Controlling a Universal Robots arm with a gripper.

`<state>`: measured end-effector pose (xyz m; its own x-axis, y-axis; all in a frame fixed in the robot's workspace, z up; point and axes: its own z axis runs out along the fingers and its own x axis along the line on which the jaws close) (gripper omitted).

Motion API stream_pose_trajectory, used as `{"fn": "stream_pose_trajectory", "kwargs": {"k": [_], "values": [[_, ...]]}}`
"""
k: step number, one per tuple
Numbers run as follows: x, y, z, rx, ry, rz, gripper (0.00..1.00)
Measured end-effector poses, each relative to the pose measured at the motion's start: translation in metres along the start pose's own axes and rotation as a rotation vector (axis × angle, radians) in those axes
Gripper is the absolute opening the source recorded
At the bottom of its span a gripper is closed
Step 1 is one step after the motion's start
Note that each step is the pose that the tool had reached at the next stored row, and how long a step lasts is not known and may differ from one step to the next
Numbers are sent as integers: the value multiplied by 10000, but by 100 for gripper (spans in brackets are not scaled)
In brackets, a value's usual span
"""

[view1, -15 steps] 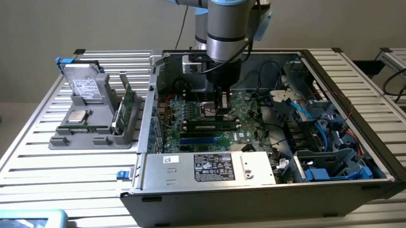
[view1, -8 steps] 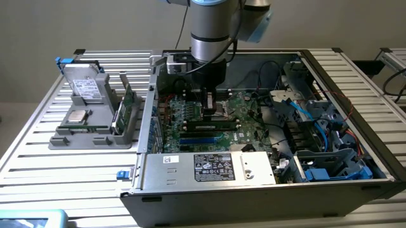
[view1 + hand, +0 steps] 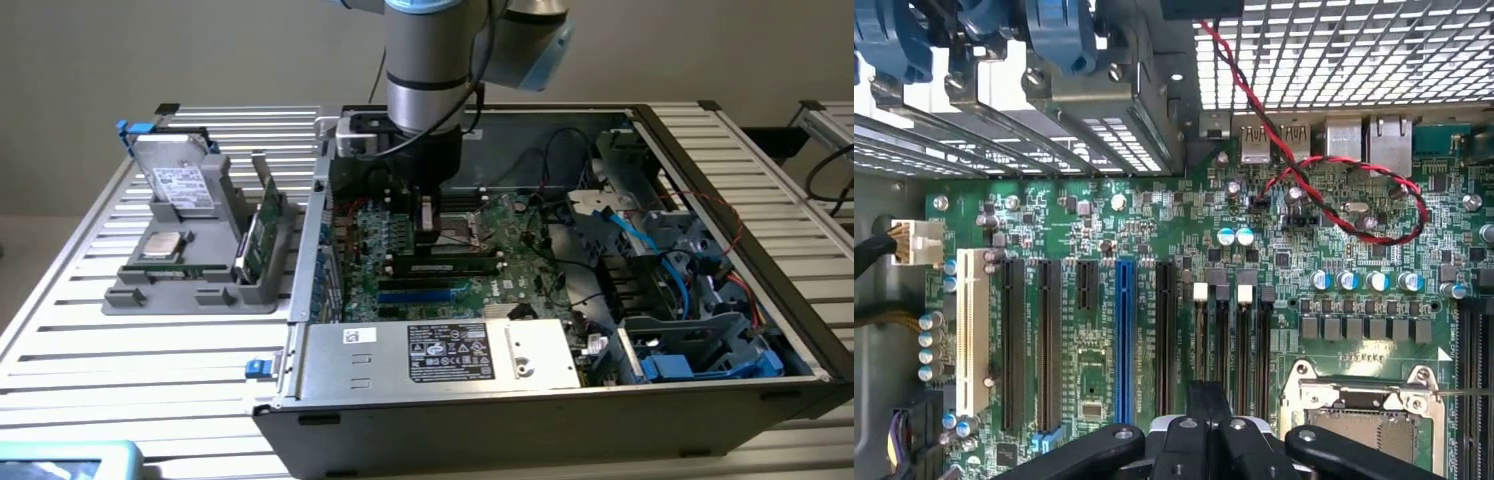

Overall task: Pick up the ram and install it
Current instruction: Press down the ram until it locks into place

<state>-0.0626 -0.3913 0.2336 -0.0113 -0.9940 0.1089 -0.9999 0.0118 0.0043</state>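
hovering upright over motherboard (image 3: 467, 250)

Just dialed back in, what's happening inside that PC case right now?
The arm has reached down into the open computer case and its gripper hangs shut just above the motherboard, near the memory slots beside the CPU socket. A ram stick lies seated in a slot just in front of the gripper. Whether the gripper is touching it isn't clear.

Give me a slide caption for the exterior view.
Robot arm's gripper lowered into an open computer case, just above the motherboard, beside a grey parts tray.
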Motion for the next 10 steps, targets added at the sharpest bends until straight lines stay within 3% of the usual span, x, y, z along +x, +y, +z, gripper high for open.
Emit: {"fn": "stream_pose_trajectory", "kwargs": {"k": [10], "values": [[0,-19,18,5,2,-62,11]]}}
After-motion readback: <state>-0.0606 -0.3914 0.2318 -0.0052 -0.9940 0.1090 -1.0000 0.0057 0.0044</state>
